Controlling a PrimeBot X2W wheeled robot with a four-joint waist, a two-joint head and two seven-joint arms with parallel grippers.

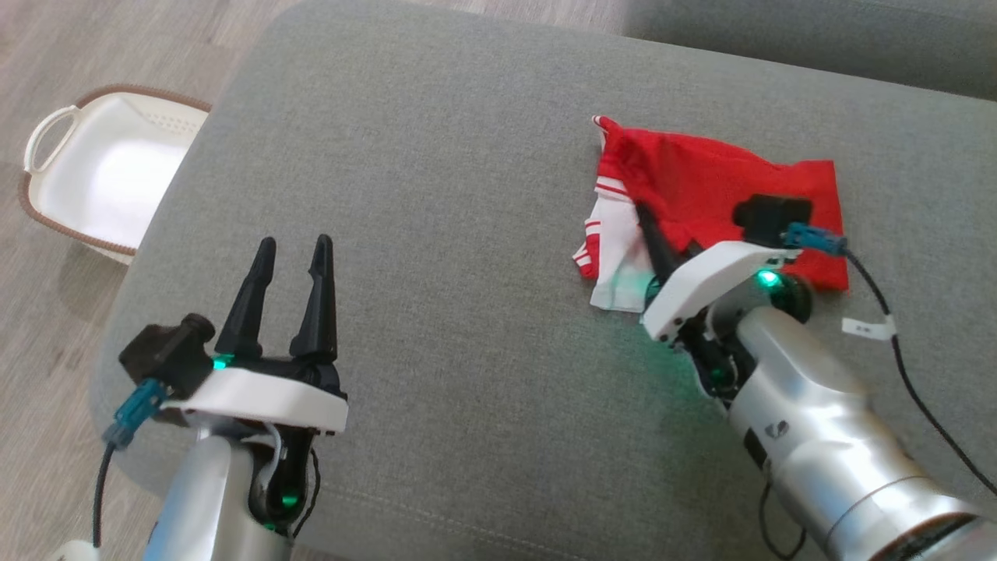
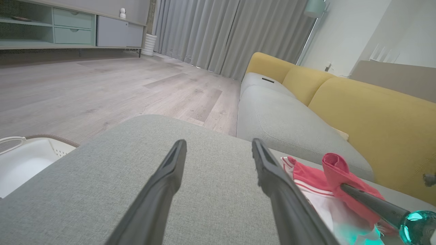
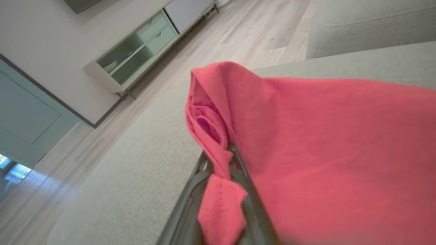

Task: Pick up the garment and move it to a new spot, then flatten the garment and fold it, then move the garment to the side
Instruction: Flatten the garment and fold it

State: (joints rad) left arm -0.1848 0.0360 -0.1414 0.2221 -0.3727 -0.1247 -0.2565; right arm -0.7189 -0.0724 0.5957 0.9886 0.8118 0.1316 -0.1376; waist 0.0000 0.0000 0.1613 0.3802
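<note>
The left gripper (image 1: pixel 295 243) hovers nearest, low over the left of the grey cushion (image 1: pixel 467 140). Its fingers are spread wide and hold nothing.

Further out on the right, the right gripper (image 3: pixel 219 154) has its fingers drawn nearly together on a bunched fold of the garment (image 1: pixel 724 183). In the right wrist view, red cloth is pinched between them and spills over one finger.

The garment lies on the right part of the cushion, a red layer folded over a white, red-striped panel that pokes out at its left edge. The pinched fold stands up; the rest lies on the cushion.

Beyond the cushion's left edge, a white basket (image 1: pixel 101 179) sits on the floor.

The garment looks thin, light and limp. It will probably sag from a single pinch, and the layers may slide apart. For flattening, a hem or corner is likely the best hold, with one in each gripper and the cloth taut between them.
</note>
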